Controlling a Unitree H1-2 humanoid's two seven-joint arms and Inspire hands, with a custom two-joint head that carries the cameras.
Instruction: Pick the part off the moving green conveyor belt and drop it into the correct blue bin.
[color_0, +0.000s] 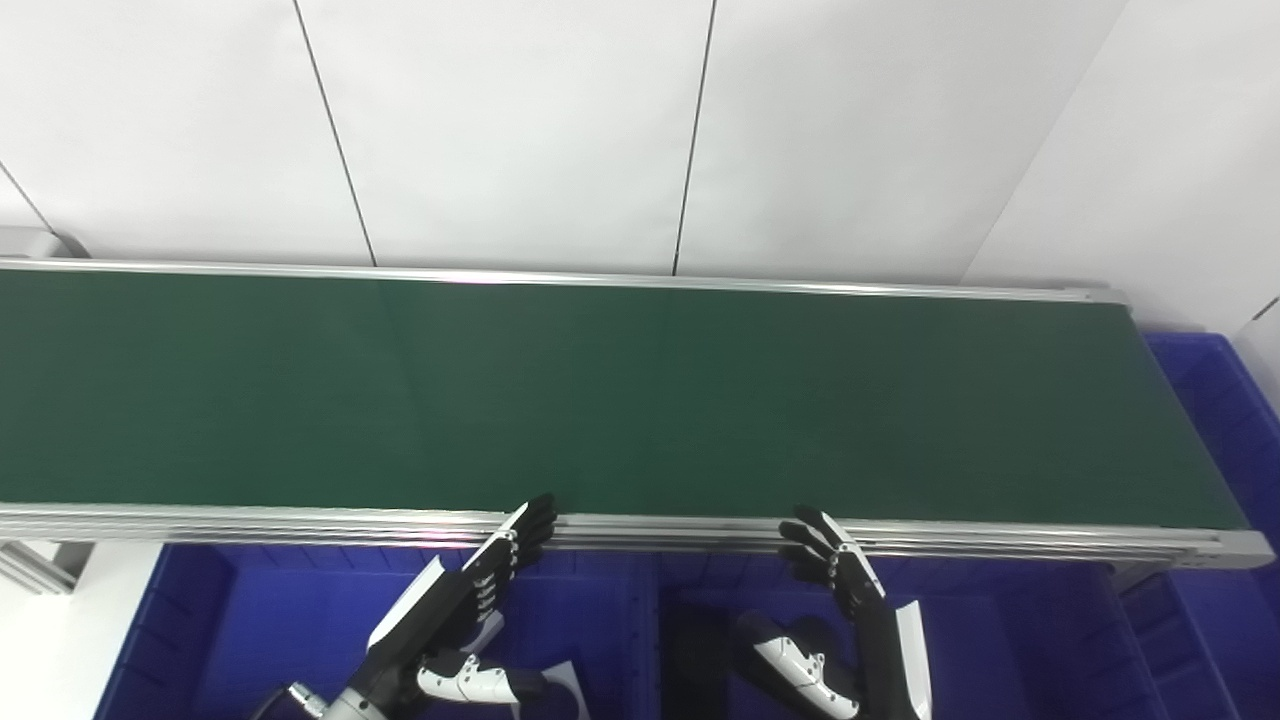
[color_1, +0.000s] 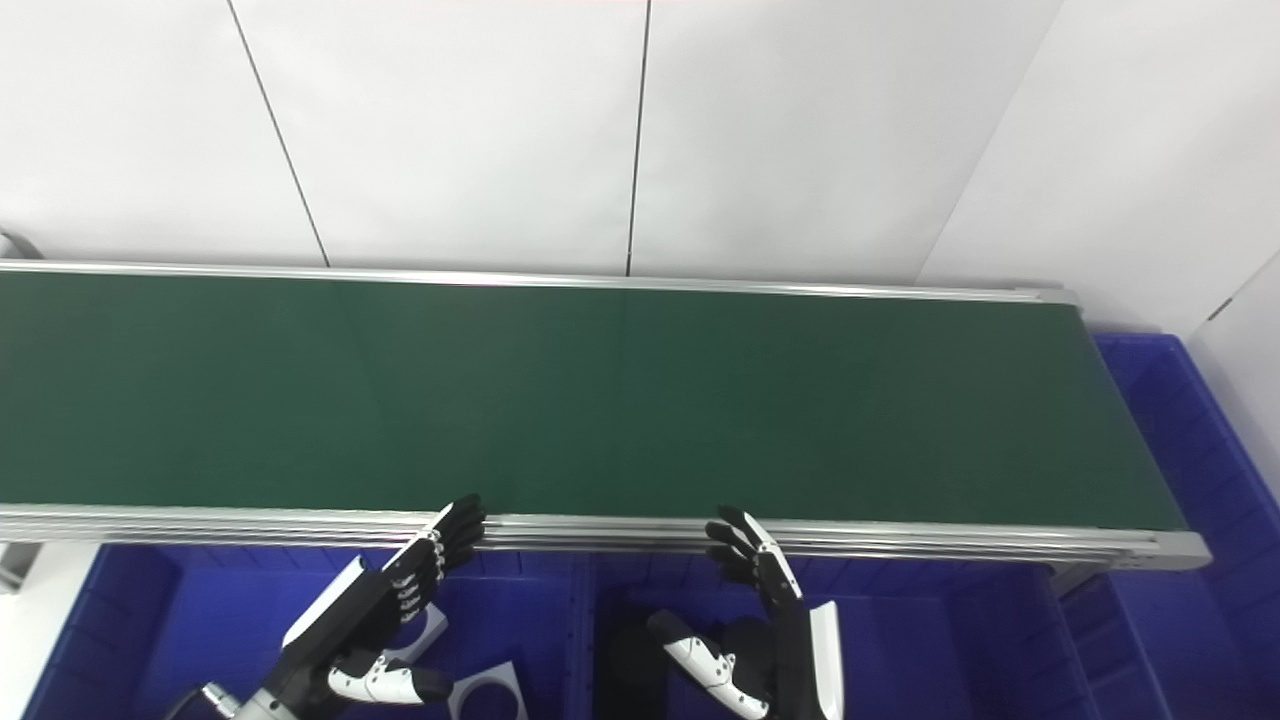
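Belt surface of the green conveyor (color_0: 620, 400) runs bare from edge to edge, with no part visible on it in either view. Both hands hover just in front of its near aluminium rail (color_0: 650, 533), above the blue bins below. The left hand (color_0: 470, 590) holds nothing, fingers extended and slightly apart, tips reaching the rail. The right hand (color_0: 835, 580) is likewise unloaded, fingers spread and a little curled. Under the left hand, in the left blue bin (color_1: 110, 620), lie flat white pieces with round holes (color_1: 490, 690). The right blue bin (color_1: 930, 640) sits beside it, and another blue bin (color_1: 1200, 420) stands at the conveyor's right end.
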